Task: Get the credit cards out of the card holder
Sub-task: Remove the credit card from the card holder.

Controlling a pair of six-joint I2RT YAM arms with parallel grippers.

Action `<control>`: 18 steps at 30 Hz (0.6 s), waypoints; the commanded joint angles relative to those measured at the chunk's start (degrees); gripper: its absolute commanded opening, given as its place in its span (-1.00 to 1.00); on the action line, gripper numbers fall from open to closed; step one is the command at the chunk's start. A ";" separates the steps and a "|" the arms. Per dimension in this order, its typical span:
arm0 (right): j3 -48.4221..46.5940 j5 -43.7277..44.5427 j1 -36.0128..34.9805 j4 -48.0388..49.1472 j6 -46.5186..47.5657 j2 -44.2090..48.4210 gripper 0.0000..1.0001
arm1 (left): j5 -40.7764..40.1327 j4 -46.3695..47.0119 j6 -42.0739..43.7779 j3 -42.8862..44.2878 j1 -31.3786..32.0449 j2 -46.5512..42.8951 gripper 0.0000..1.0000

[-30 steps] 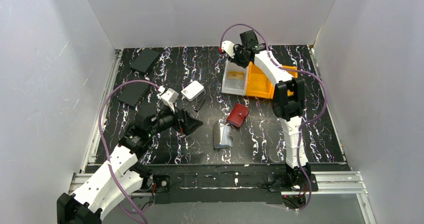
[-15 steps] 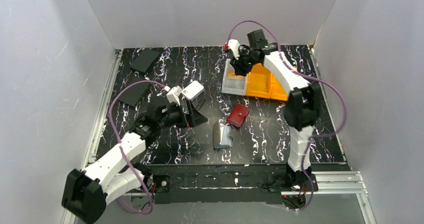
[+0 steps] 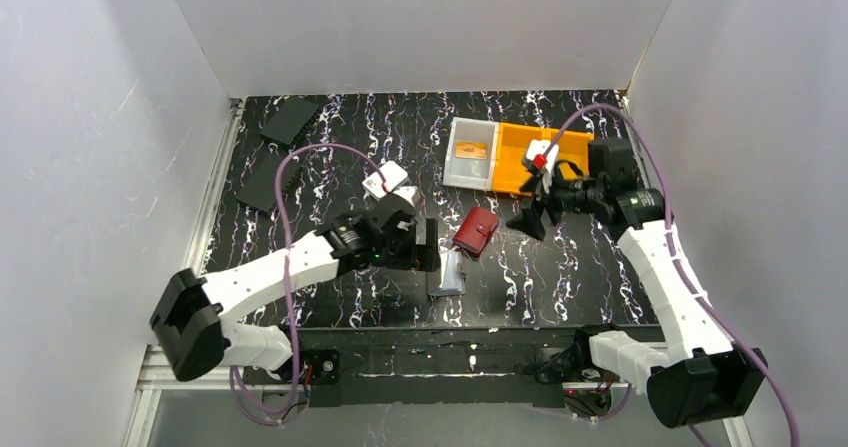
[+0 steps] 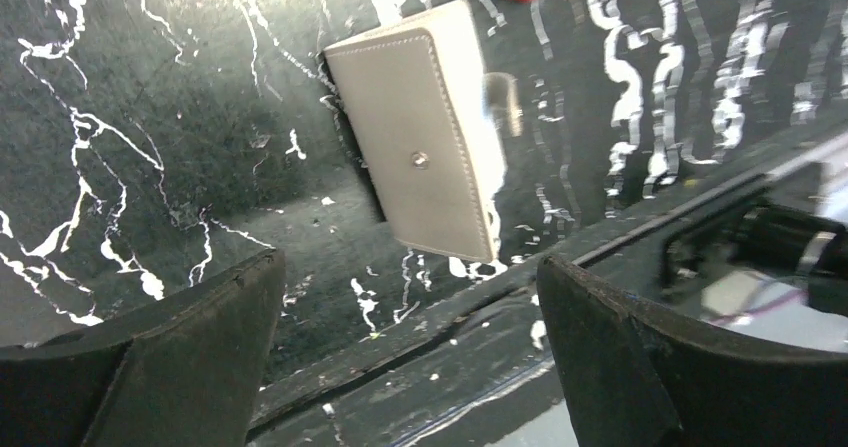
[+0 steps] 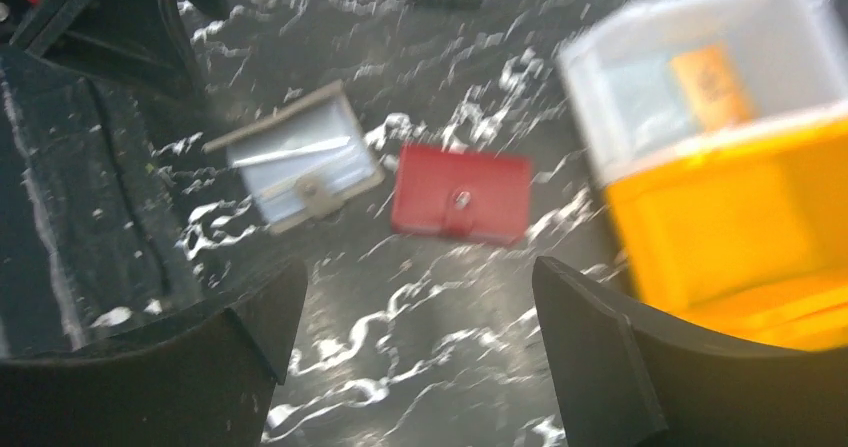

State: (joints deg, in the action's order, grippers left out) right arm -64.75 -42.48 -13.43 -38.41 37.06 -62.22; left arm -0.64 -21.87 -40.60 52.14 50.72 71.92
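Observation:
The grey-taupe card holder [image 3: 447, 272] lies on the black marbled mat near the front, unfolded, its silvery inside and snap tab showing in the right wrist view [image 5: 295, 157]. The left wrist view looks onto its taupe outside with the snap stud [image 4: 425, 132]. My left gripper [image 3: 427, 246] hangs open just left of the holder, with nothing between its fingers [image 4: 410, 267]. My right gripper [image 3: 528, 219] is open and empty to the right of the red wallet [image 5: 420, 272]. One orange-brown credit card [image 3: 472, 150] lies in the white tray [image 5: 712, 75]. No other card shows clearly.
A red wallet [image 3: 476, 230] lies between the two grippers, just behind the holder [image 5: 460, 195]. The white tray [image 3: 455, 167] and an orange bin [image 3: 560, 145] stand at the back right. Two black panels [image 3: 290, 122] [image 3: 262, 189] lie at the back left, a small white box [image 3: 392, 174] behind my left arm.
My right arm swung from above the tray down to the front right, and its jaws opened. The left arm reached right, up to the card holder, staying open.

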 commanded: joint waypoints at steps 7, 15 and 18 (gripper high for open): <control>17.20 -9.73 9.27 12.02 -8.49 7.30 0.91 | -14.97 -18.20 -0.56 15.46 6.86 18.38 0.82; 19.37 -11.14 9.74 13.85 -9.19 5.30 0.92 | -9.98 -15.73 1.00 17.03 7.20 23.94 0.75; 20.39 -11.48 9.83 14.14 -9.19 5.29 0.92 | -10.69 -15.14 1.05 16.72 7.29 25.76 0.66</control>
State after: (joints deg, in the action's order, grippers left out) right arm -45.63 -51.57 -4.08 -26.85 28.60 -56.77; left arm -10.52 -36.32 -40.23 68.31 57.60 96.49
